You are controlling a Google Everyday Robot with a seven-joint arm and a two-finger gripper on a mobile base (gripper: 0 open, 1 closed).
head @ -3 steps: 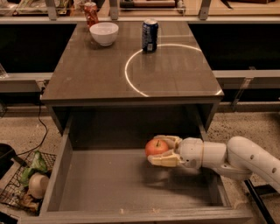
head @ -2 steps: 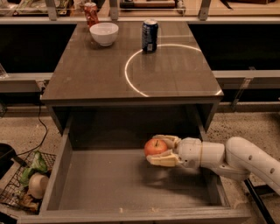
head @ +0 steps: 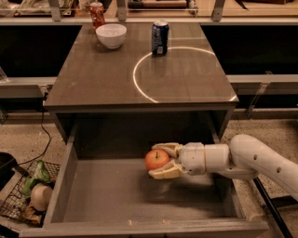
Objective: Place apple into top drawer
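The orange-red apple with a short dark stem sits between my gripper's two pale fingers, inside the open top drawer, just above its flat bottom near the middle. My gripper reaches in from the right on a white arm and is shut on the apple. The drawer is pulled out wide under the table.
On the table stand a white bowl, a blue can and a red can at the back. A white ring is marked on the tabletop. A wire basket with clutter sits on the floor at the left.
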